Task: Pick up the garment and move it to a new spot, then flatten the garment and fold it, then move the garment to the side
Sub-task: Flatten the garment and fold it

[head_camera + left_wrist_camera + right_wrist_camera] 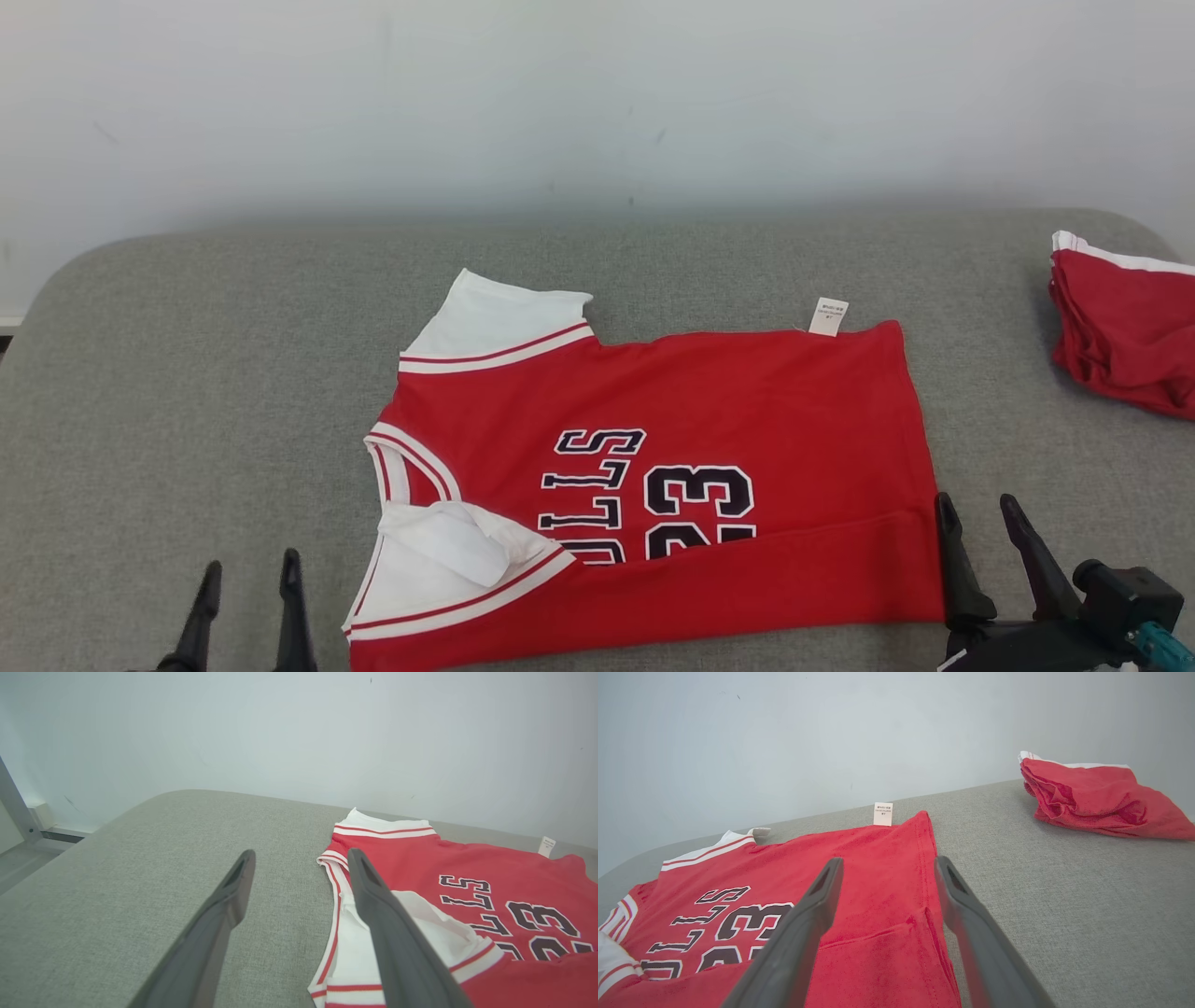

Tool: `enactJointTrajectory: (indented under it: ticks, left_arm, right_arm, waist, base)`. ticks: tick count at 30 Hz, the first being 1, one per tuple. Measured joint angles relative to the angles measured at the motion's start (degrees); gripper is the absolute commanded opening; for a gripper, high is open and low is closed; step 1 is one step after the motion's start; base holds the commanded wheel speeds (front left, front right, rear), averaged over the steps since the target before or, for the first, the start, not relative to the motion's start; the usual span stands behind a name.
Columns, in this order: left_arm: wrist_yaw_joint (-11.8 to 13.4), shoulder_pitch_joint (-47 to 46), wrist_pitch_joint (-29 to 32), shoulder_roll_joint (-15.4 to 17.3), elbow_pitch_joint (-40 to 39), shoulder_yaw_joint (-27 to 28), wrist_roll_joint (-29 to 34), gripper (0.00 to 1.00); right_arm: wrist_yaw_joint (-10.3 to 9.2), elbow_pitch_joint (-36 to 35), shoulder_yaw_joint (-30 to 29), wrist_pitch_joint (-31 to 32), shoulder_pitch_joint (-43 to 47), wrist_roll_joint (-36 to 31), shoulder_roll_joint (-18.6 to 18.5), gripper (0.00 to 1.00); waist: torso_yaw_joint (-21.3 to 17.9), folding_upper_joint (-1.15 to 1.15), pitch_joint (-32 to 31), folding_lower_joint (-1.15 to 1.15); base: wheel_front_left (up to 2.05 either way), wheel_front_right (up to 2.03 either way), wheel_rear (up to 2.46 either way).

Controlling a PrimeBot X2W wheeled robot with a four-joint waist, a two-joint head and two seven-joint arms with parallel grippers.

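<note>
Head view: jersey flat by the grey cushion's near edge, its near strip folded over the lettering. Left gripper and right gripper flank it, spread and empty.

Left wrist view: fingers apart beside the collar.

Right wrist view: fingers apart over the hem.

One fold looks done. More folding and the move aside are left.

A crumpled red cloth lies on the grey couch.

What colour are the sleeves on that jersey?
The jersey has white sleeves with red-striped trim, clearest in the head view.
</note>
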Motion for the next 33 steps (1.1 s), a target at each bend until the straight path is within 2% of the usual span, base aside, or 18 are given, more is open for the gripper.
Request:
enactJointTrajectory:
  ticks: [5, 17, 28, 33]
  left_arm:
    - [0.3, 0.4, 0.0, -0.6, -3.5, 4.0, 3.6, 1.00]
    - [-1.8, 3.1, 0.0, -2.1, -4.7, 9.3, 8.4, 1.00]
    - [-3.9, 3.3, 0.0, -3.2, -3.8, 11.4, 10.1, 1.00]
    - [-5.1, -2.4, 0.0, -0.7, -2.1, 10.9, 9.9, 1.00]
  right_arm:
    - [0.00, -1.0, -0.5, -2.8, 0.3, -0.9, 2.3, 1.00]
    - [0.00, 0.5, -0.8, -4.8, 2.4, -2.4, 5.6, 1.00]
    - [0.00, 1.2, -0.6, -4.8, 1.8, -3.6, 5.1, 1.00]
    - [0.00, 4.2, 0.4, -4.8, -4.5, -3.6, 2.9, 1.00]
  waist:
    - [-0.2, 0.00, -1.2, 0.00]
    - [0.0, 0.00, -1.9, 0.00]
    - [-0.1, 0.00, -1.0, 0.00]
    - [-1.1, 0.00, 0.1, 0.00]
  base:
    - [0.00, 0.00, 0.00]
    - [0.00, 0.00, 0.00]
    - [0.00, 0.00, 0.00]
    - [0.00, 0.00, 0.00]
